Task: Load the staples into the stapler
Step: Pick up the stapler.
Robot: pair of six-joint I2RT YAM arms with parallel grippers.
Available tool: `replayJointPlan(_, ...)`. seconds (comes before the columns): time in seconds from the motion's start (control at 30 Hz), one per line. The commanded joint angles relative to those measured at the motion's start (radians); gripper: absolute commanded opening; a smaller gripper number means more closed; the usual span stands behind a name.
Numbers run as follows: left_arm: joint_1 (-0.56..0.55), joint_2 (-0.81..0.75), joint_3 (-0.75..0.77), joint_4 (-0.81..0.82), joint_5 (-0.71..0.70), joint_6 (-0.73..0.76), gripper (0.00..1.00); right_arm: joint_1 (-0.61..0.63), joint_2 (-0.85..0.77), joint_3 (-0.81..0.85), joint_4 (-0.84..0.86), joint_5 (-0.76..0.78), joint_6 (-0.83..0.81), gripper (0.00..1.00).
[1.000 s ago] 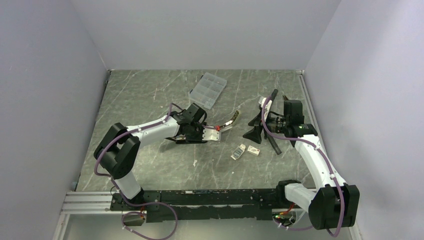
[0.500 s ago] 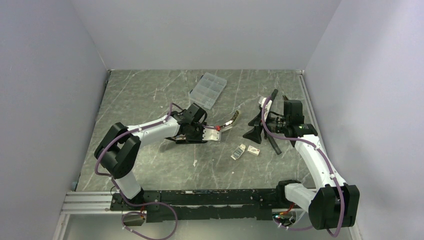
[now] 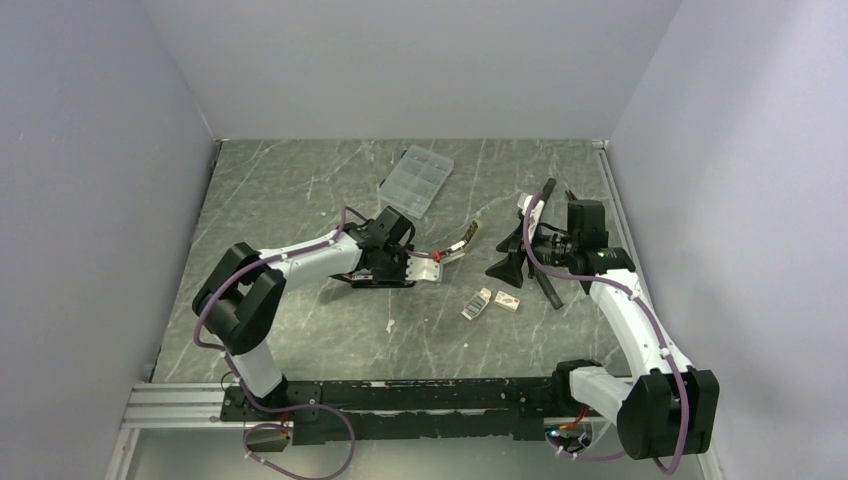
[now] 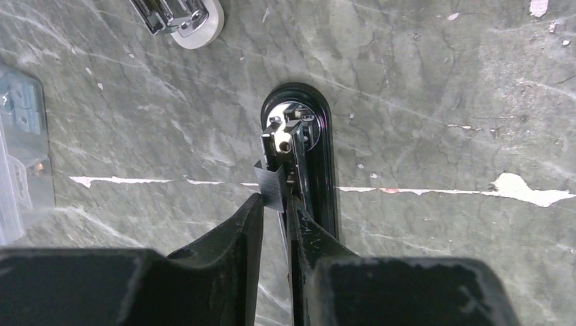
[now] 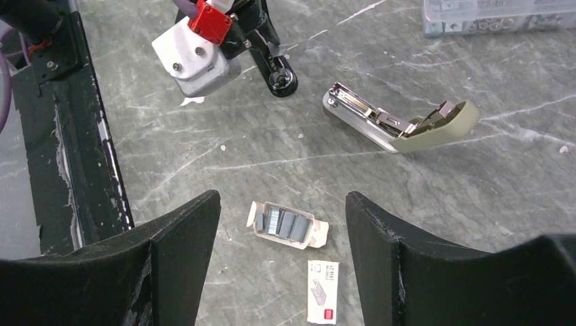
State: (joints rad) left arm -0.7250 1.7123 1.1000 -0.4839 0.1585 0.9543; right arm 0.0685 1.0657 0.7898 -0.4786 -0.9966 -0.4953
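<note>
The stapler lies opened out. Its chrome magazine with the beige lid (image 5: 401,122) (image 3: 462,242) rests on the table, and a separate black stapler (image 4: 319,170) (image 5: 275,71) lies beside it. My left gripper (image 4: 275,200) (image 3: 398,274) points down at the black stapler, its fingers shut on a grey strip of staples there. The other staples (image 5: 289,224) (image 3: 477,303) are dark silvery strips in an open cardboard tray. The box's white sleeve with a red mark (image 5: 322,292) (image 3: 508,301) lies next to it. My right gripper (image 5: 282,200) (image 3: 525,270) hangs open above the tray, holding nothing.
A clear compartment case (image 3: 416,180) (image 5: 496,13) (image 4: 17,156) sits at the back of the marbled table. The black rail (image 5: 61,136) runs along the near edge. Grey walls close in the left, right and back sides.
The left arm has shifted very slightly at the black stapler. The right arm, the staples in the tray and the sleeve have not moved.
</note>
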Motion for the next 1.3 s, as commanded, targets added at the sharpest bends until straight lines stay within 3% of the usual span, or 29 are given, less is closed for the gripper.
replayJointPlan(0.0,0.004,0.022,-0.004,-0.002,0.011,-0.01,0.22,-0.004,-0.018,0.013,-0.006,-0.03,-0.029,0.72)
replayJointPlan(0.53,0.007,0.027,0.007,-0.025,0.027,-0.018,0.21,-0.006,-0.026,0.012,-0.003,-0.027,-0.027,0.72)
replayJointPlan(1.07,0.102,0.125,0.137,-0.187,0.202,-0.028,0.25,-0.005,-0.024,0.012,-0.007,-0.024,-0.033,0.72)
replayJointPlan(1.27,0.104,0.112,0.121,-0.157,0.196,-0.035,0.2,-0.005,-0.018,0.014,-0.009,-0.025,-0.035,0.72)
